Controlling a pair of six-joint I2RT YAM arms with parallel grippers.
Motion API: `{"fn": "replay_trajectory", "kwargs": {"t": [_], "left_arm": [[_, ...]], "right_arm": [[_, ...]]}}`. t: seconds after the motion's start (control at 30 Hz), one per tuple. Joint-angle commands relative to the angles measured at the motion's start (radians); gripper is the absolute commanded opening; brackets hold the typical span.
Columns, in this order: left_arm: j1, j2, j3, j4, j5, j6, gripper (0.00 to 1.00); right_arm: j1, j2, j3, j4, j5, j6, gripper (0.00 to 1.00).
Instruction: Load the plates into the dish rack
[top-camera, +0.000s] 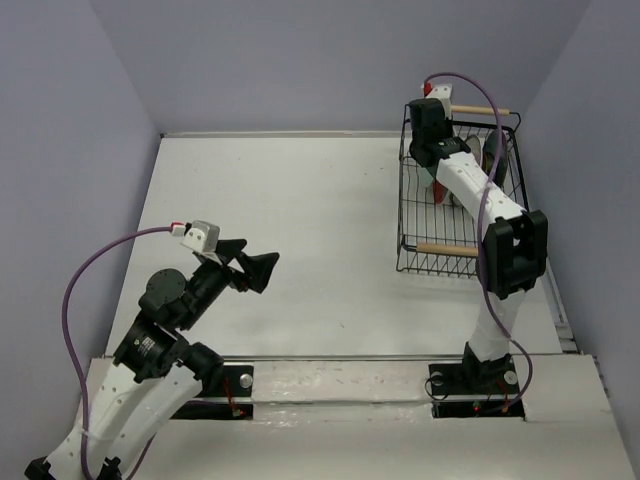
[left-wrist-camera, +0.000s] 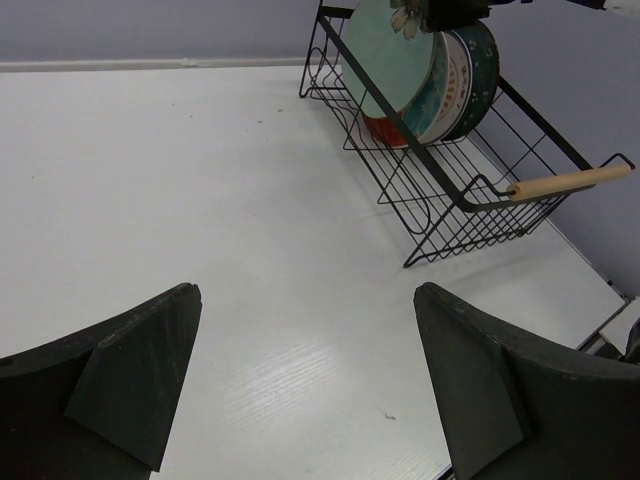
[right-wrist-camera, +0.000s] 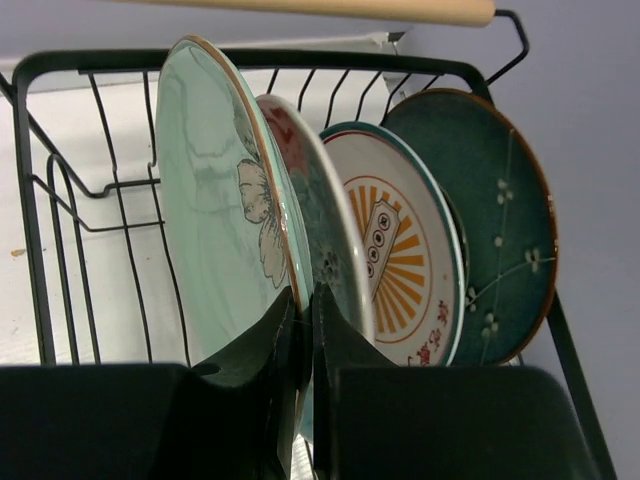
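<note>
The black wire dish rack (top-camera: 410, 215) stands at the far right of the table. Several plates stand on edge in it. From left to right in the right wrist view they are a pale mint plate (right-wrist-camera: 215, 220), a red one with a teal centre (right-wrist-camera: 322, 215), a white one with an orange centre (right-wrist-camera: 400, 250) and a dark teal one (right-wrist-camera: 490, 230). My right gripper (right-wrist-camera: 310, 310) reaches into the rack and is shut on the mint plate's upper rim. My left gripper (left-wrist-camera: 305, 340) hangs open over bare table at the near left, holding nothing. It is far from the rack (left-wrist-camera: 450, 190).
The rack has a wooden rod handle at each end, the far one (right-wrist-camera: 400, 10) and the near one (left-wrist-camera: 570, 182). Walls enclose the white table (top-camera: 300, 220) at the back and on both sides. The right arm (top-camera: 490, 210) stretches over the rack.
</note>
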Motion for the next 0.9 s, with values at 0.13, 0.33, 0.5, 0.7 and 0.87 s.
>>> {"fn": "replay_trajectory", "kwargs": {"t": [0.13,0.33,0.5,0.7,0.87], "left_arm": [[-0.021,0.013,-0.002,0.043,0.006,0.017,0.99],[-0.033,0.022,0.000,0.042,-0.005,0.019,0.99],[-0.036,0.025,0.000,0.040,-0.005,0.017,0.99],[-0.036,0.026,0.000,0.042,-0.008,0.016,0.99],[-0.036,0.028,0.000,0.042,-0.008,0.017,0.99]], "right_arm": [[-0.014,0.003,0.020,0.097,0.029,0.063,0.07],[-0.014,0.016,0.001,0.095,0.046,0.083,0.07],[-0.014,0.050,0.027,0.095,0.046,0.065,0.07],[-0.014,0.105,0.078,0.097,0.052,-0.007,0.07],[-0.014,0.118,0.078,0.097,0.037,-0.010,0.08]]}}
